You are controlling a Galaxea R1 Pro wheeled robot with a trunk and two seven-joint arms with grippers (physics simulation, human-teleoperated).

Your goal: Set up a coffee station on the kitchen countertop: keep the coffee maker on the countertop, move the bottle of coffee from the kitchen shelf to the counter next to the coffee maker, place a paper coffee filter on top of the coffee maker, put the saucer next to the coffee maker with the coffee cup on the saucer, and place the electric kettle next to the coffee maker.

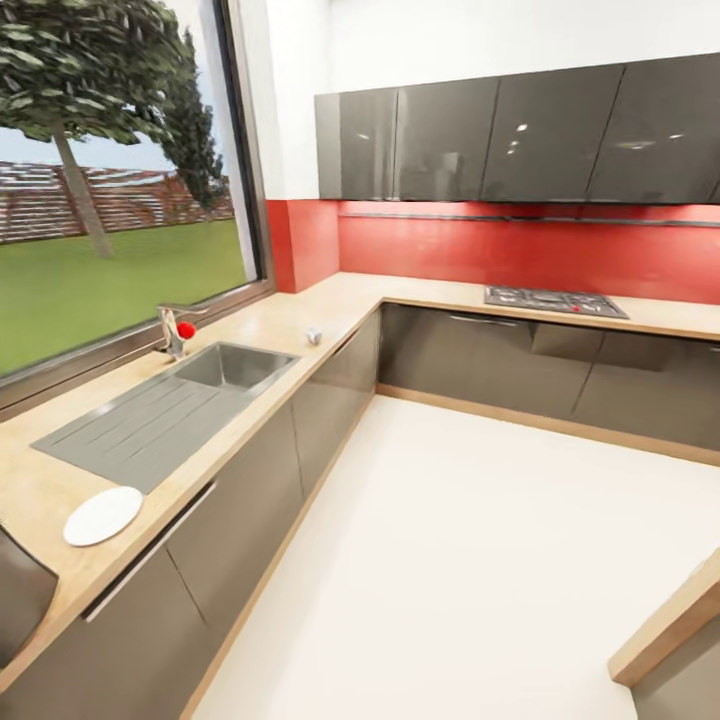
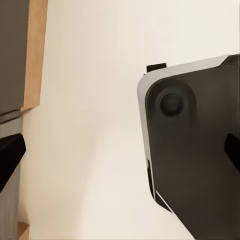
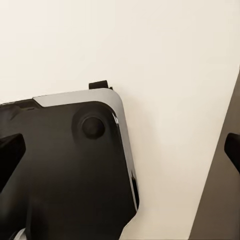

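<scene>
In the head view a white saucer [image 1: 102,515] lies on the beige countertop [image 1: 290,318], near its front edge, just this side of the sink's draining board. A small pale object [image 1: 314,336], perhaps the coffee cup, sits further along the counter near the corner. A dark rounded shape [image 1: 20,592] cuts into the lower left edge; I cannot tell what it is. My left gripper [image 2: 120,152] hangs open over the floor and the robot's black base [image 2: 195,150]. My right gripper [image 3: 120,152] is open too, with nothing between its fingers.
A steel sink [image 1: 235,365] with a red-knobbed tap [image 1: 178,330] is set into the left counter under the window. A gas hob [image 1: 553,300] sits on the back counter below dark wall cabinets. The pale floor [image 1: 470,560] spreads between them; another counter corner [image 1: 670,620] juts in at lower right.
</scene>
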